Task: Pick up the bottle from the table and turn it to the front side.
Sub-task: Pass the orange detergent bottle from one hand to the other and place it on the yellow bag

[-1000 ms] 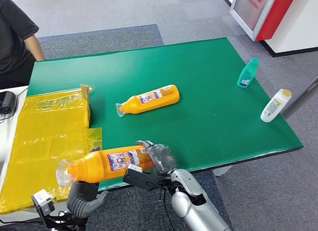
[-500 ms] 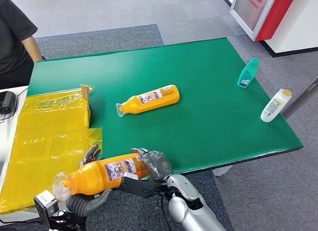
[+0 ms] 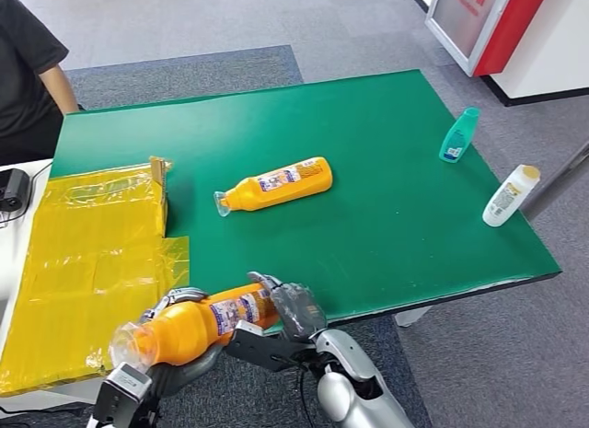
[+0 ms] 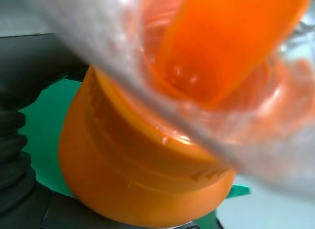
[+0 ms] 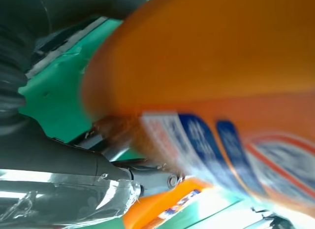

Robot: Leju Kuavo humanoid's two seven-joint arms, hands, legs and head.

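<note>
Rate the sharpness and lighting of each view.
Head view: sharp and evenly lit, with the held bottle and green table crisp. Left wrist view: bottle neck too close, soft, and its clear cap smeared. Right wrist view: bottle label blurred, with bright glare along the edge.

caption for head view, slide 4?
Both hands, left and right, hold an orange bottle tilted at the green table's near edge.

Head view bright, evenly lit, sharp; both wrist views heavily blurred, out of focus.
</note>
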